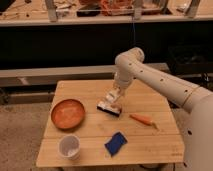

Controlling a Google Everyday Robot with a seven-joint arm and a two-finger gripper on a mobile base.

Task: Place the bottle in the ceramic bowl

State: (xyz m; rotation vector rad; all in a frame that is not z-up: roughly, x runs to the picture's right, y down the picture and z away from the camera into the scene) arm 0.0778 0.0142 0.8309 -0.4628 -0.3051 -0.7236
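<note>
whitish bottle [114,93] seemingly at gripper [112,99] above block [108,108], right of ceramic bowl [67,114]

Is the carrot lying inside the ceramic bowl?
No, the carrot lies on the table, with the gripper above the block between it and the ceramic bowl.

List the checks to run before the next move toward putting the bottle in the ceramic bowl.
1. Gripper position: well above the black-and-white block, mid-table. Ok.
2. Bottle held: cannot tell; it cannot be made out apart from the gripper.
3. Ceramic bowl: upright, empty, left of the gripper. Ok.
4. Path to the bowl: bare wooden table between block and bowl. Ok.
5. White cup, blue sponge and carrot: off that path. Ok.
</note>
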